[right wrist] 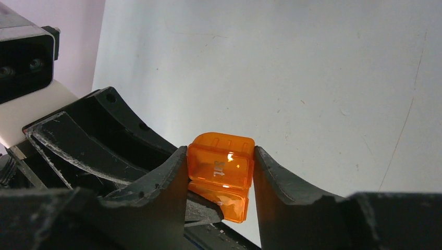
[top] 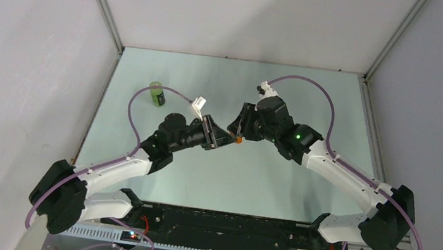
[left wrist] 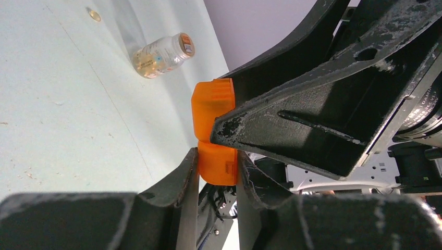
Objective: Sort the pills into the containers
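Dark fingers of the left gripper (left wrist: 218,166) pinch the lower half of the orange pill box (left wrist: 211,104) in a narrow grip, bracing it above the middle of the table (top: 231,183). Opposite, the right gripper (right wrist: 220,161) sets its fingers against both sides of the upper half, probably to pull the lid open for loading pills. The clear vial (left wrist: 161,54) stands upright beyond; the green bottle (top: 157,94) stands well apart.
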Available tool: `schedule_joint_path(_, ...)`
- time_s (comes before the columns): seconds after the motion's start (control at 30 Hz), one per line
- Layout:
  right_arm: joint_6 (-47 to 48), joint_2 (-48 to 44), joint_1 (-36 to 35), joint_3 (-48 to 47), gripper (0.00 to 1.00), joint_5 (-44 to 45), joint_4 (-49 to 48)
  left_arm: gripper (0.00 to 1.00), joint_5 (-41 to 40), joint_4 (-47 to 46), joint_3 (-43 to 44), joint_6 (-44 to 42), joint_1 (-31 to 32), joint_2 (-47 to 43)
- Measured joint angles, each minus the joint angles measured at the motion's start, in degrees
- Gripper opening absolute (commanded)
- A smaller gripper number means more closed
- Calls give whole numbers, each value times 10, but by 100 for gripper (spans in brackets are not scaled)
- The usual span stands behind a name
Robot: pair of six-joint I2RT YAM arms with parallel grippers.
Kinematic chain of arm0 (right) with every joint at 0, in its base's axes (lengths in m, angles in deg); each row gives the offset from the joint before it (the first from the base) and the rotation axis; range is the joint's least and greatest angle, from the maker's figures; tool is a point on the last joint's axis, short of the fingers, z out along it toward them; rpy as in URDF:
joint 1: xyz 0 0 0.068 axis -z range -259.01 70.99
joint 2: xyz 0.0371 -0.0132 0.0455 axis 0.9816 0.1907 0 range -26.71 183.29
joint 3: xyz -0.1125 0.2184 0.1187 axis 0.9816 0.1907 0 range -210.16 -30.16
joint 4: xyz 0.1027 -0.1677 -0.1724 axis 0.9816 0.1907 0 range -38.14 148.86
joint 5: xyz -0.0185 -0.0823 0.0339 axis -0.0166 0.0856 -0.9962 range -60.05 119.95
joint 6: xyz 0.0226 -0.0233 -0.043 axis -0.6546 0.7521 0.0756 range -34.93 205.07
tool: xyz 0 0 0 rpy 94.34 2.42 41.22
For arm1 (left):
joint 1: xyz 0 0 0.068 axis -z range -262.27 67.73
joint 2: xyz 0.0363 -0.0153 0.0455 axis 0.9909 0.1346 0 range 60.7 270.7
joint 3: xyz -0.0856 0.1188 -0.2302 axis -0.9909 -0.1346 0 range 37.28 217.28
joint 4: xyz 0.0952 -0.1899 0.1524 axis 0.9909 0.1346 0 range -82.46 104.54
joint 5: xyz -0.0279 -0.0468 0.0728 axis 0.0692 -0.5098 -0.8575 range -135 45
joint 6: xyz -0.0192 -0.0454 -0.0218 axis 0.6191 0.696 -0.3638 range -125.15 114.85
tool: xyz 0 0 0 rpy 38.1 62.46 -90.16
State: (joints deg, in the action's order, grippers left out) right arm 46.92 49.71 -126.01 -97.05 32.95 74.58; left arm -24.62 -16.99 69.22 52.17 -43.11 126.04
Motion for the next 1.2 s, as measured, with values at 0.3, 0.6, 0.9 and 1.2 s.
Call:
schedule_joint_path(0.3,-6,-6,45,9,32,-109,-22,0,-2,-18,-8,-2,0,-12)
schedule_joint_path(0.6,-80,-34,120,90,34,-291,-139,0,8,-79,-33,27,0,-14)
schedule_joint_path(0.9,-111,-64,146,128,56,-350,-208,0,9,-89,-38,45,-1,-37)
schedule_joint_path(1.2,-61,-136,156,127,34,-289,-143,0,5,-74,-39,52,-9,-57)
